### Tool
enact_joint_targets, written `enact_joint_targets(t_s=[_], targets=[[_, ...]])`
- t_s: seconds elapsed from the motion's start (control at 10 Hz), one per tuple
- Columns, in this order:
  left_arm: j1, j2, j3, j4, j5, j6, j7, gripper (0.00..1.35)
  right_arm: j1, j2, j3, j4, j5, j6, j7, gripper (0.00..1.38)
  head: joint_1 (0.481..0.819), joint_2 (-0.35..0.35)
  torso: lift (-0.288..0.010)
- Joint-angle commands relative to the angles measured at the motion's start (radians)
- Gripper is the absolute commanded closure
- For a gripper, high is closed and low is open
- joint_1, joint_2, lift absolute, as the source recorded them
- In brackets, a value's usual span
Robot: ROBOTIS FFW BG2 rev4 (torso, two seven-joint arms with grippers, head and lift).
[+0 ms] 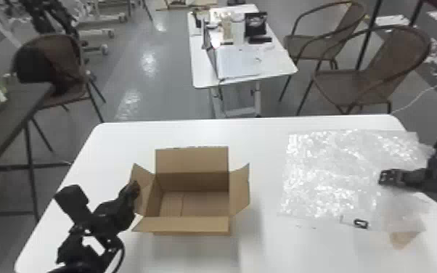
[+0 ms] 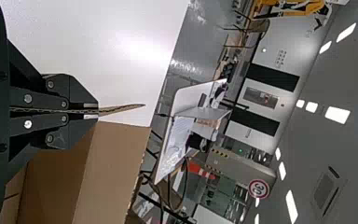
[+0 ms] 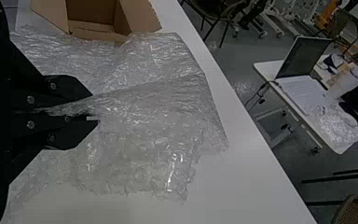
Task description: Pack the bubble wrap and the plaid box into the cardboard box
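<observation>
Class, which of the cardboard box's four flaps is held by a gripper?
The left flap in the head view, pinched by the left gripper; no gripper touches the other three flaps.

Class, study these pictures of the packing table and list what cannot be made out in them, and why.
- Left wrist view: the pinched part of the flap, hidden by the left claw; some of the cardboard box, cut off by the bottom edge.
- Right wrist view: the bubble wrap's gripped fold, partly behind the right claw.
- Head view: the small black item, too small to identify.
</observation>
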Motion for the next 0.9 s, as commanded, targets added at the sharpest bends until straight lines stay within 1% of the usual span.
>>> enact_joint_targets(t_s=[0.0,0.2,0.3,0.4,0.5,0.6,0.7,0.8], targets=[[-0.003,-0.003,-0.001,0.0,-0.005,0.004,0.0,1.19,-0.038,-0.021,0.021,0.019,-0.127,0.001,-0.013,1.2,0.695,0.146,-0.018],[-0.009,-0.003,-0.006,0.002,-0.013,0.008,0.0,1.19,-0.102,-0.015,0.094,0.042,-0.152,-0.008,-0.013,1.2,0.695,0.174,-0.018],[-0.014,-0.003,-0.011,0.006,-0.015,0.008,0.0,1.19,-0.136,0.002,0.134,0.074,-0.144,-0.01,-0.013,1.2,0.695,0.193,-0.018],[-0.02,-0.003,-0.015,0.011,-0.016,0.008,0.0,1.19,-0.161,0.027,0.174,0.123,-0.126,-0.01,-0.008,1.23,0.695,0.208,-0.018],[-0.024,-0.003,-0.018,0.014,-0.016,0.008,0.0,1.19,-0.179,0.054,0.205,0.175,-0.049,-0.011,0.064,1.28,0.695,0.218,-0.018],[-0.024,-0.003,-0.018,0.014,-0.015,0.008,0.0,1.19,-0.202,0.088,0.231,0.241,0.057,-0.013,0.158,1.28,0.695,0.24,-0.018],[-0.024,-0.003,-0.02,0.014,-0.016,0.01,0.001,1.19,-0.224,0.116,0.272,0.27,0.299,-0.054,0.391,1.28,0.695,0.263,-0.018],[-0.02,-0.003,-0.017,0.014,-0.01,0.008,0.003,1.19,-0.265,0.122,0.392,0.318,0.667,-0.194,0.782,1.28,0.695,0.29,-0.018]])
